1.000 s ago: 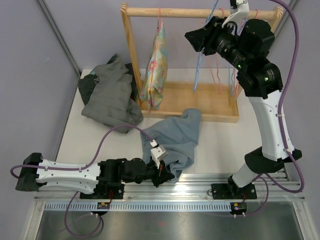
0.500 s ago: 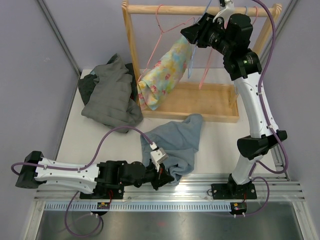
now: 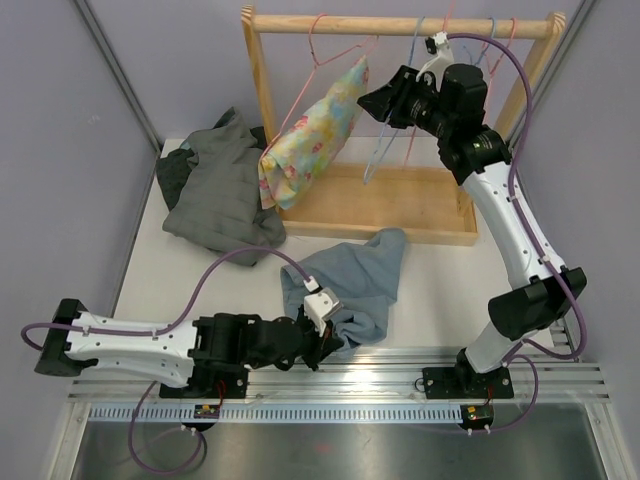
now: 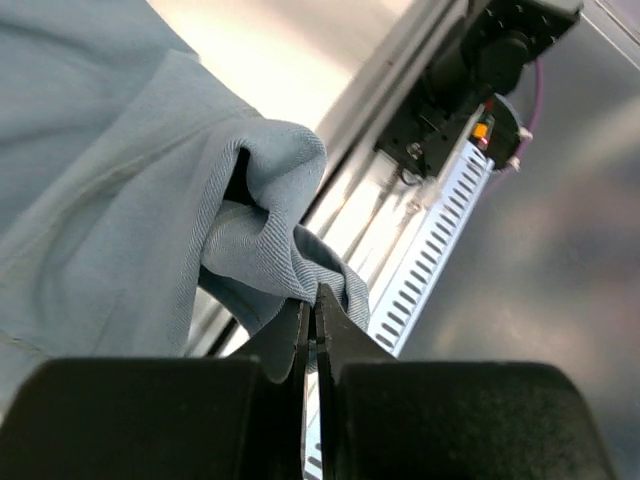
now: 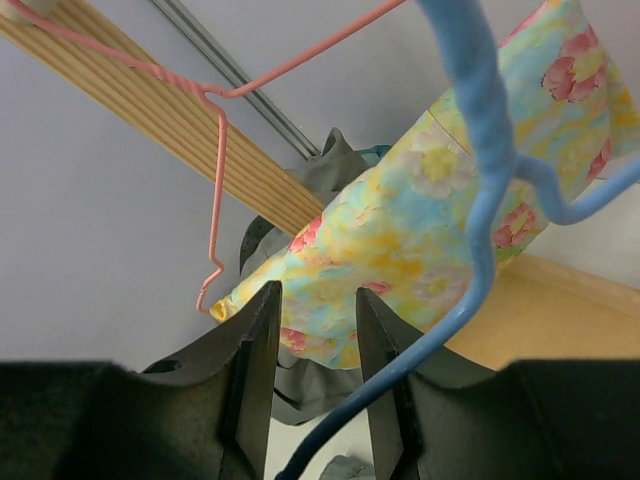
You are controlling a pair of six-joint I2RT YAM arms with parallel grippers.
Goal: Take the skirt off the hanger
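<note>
Surface: white table (image 3: 150, 270)
Skirt: floral skirt (image 3: 310, 130) on pink hanger (image 3: 325, 45), beside right gripper (image 3: 368, 100)
Right: part open, empty (seemingly)
Left: left gripper (image 3: 322, 340) clamped on blue-grey garment (image 3: 355, 275)
Handling: light, limp; pinch upper edge

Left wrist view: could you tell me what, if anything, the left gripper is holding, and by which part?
The left gripper is shut on the grey-blue cloth, pinching a rolled fold at its edge between the fingertips.
</note>
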